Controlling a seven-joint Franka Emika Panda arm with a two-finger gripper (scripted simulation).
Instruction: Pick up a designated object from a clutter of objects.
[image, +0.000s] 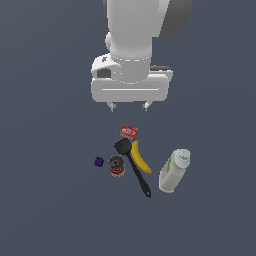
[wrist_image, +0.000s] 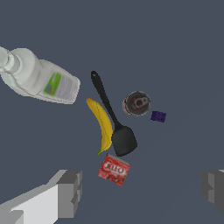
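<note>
- The gripper (image: 129, 106) hangs above the clutter with its jaws spread wide; nothing sits between them and they touch nothing.
- In the wrist view both fingers (wrist_image: 70, 192) show at the frame's edges, far apart, with bare floor in the gap.
- The red box (image: 129, 131) lies flat on the floor, below the fingers and roughly in line with the gap between them; it is the item of the clutter nearest to them. Its white label faces up.
- The spatula (image: 133, 167) lies just beyond the box, its black blade nearly touching the box's edge and its handle running away from the fingers.
- The banana (image: 140, 157) lies alongside the spatula handle, close against it; whether the two touch I cannot tell. One end of it comes near the box.
- The can (image: 116, 165) stands on the other side of the spatula handle from the banana, farther from the fingers than the box.
- The purple piece (image: 99, 161) sits just beside the can, apart from it.
- The bottle (image: 174, 170) stands upright, apart from the banana, its cap end pointing up; it is well off to one side of the fingers.
- The floor (image: 45, 200) is a plain, dark blue-grey surface, with no walls or other furnishing visible.
</note>
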